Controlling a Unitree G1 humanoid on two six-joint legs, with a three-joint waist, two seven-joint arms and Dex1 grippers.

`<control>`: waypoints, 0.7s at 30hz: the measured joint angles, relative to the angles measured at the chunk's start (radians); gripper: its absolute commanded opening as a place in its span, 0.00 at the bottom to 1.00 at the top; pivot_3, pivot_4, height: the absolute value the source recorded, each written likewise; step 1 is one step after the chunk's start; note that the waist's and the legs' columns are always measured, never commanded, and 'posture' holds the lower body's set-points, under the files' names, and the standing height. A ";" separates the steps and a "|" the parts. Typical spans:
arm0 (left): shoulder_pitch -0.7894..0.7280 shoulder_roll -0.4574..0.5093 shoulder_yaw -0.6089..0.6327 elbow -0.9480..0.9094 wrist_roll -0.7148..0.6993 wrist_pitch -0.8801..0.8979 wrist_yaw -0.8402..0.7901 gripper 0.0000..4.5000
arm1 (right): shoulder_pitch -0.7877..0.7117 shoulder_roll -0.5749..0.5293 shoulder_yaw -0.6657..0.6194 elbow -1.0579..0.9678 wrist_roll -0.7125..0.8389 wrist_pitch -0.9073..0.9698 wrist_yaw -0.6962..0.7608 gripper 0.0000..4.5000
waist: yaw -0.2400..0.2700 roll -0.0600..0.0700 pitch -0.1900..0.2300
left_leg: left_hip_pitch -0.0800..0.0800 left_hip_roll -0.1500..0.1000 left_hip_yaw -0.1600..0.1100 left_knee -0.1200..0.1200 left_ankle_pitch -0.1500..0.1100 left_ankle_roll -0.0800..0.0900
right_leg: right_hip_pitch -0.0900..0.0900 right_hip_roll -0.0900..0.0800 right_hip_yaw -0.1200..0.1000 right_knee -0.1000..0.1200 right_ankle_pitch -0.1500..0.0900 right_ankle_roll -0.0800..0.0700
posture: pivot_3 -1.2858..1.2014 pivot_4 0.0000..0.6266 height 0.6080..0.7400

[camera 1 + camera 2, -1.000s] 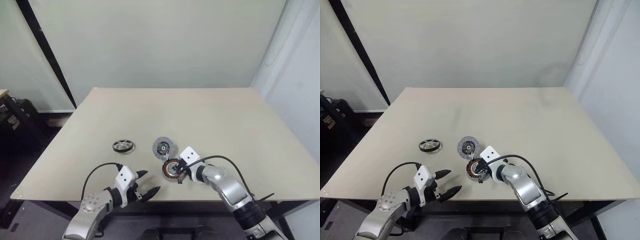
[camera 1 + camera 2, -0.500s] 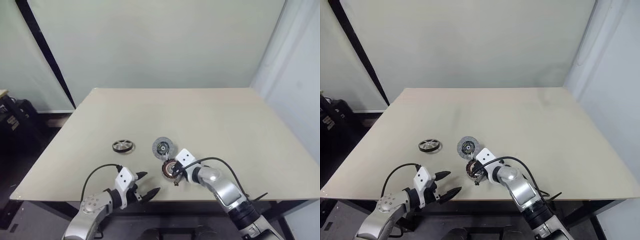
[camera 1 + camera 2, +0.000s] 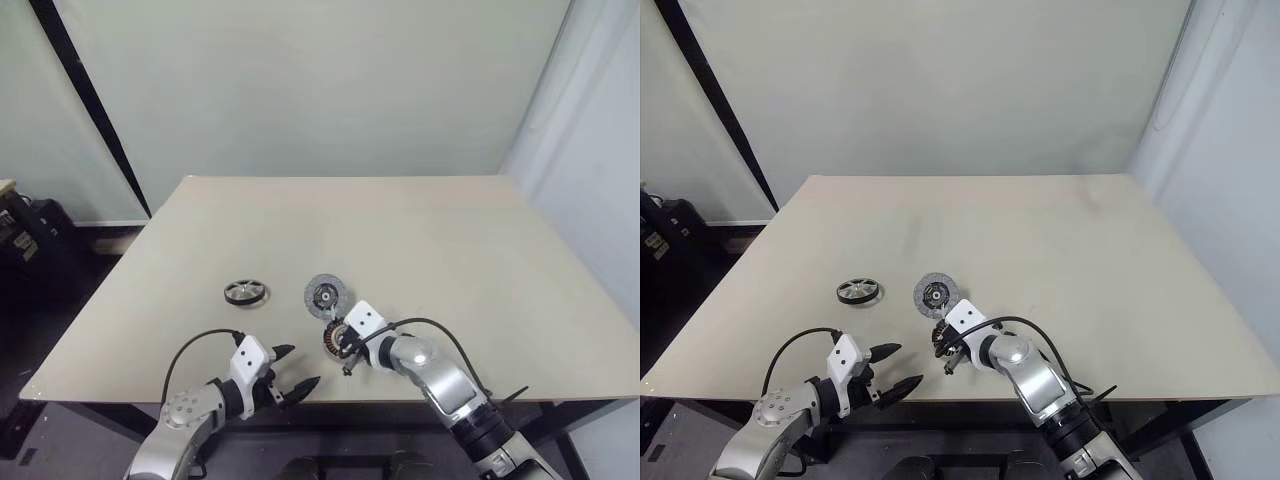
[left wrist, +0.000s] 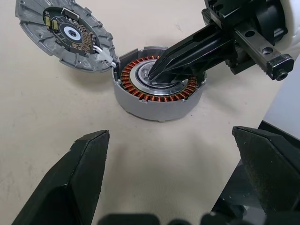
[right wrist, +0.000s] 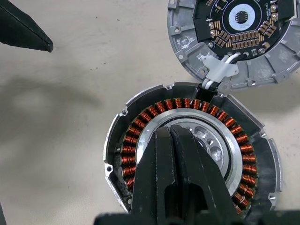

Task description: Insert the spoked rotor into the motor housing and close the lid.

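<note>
The right gripper (image 5: 172,140) has its two black fingers pressed tight together, tips down inside the bright metal centre of the motor housing (image 5: 140,140), nothing pinched between them. The housing sits flat on the table (image 3: 450,250) near the front edge, its ring of copper-orange windings facing up around those fingertips. Right against the housing's far side lies the lid (image 4: 61,35), a grey ribbed disc showing a dark circuit face, and short white wires run from it into a notch in the housing wall. Off to the robot's left, the left gripper (image 3: 290,373) hangs just past the table's front edge, its fingers spread wide with nothing in them, pointing toward the housing but well short of it. Further out on the table, to the left of the lid and apart from it, the spoked rotor (image 3: 246,292) lies flat by itself, a dark rimmed wheel, untouched. The rest of the tan tabletop stretches back toward a pale wall.
</note>
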 measured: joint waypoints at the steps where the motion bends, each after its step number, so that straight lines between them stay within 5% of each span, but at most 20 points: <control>1: 0.000 0.000 0.000 0.000 0.000 0.000 0.000 1.00 | 0.000 0.000 0.000 0.000 0.000 0.000 0.000 0.01 | 0.000 0.000 0.000 | 0.000 0.000 0.000 0.000 0.000 0.000 | 0.000 0.000 0.000 0.000 0.000 0.000 | 0.52 0.00 1.00; 21: -0.012 -0.008 -0.007 0.000 0.000 0.001 -0.001 1.00 | -0.018 -0.031 -0.031 0.002 -0.008 0.010 -0.001 0.01 | 0.000 0.000 0.000 | 0.000 0.000 0.000 -0.001 0.000 0.000 | 0.000 0.000 0.000 0.000 0.000 0.000 | 0.52 0.00 1.00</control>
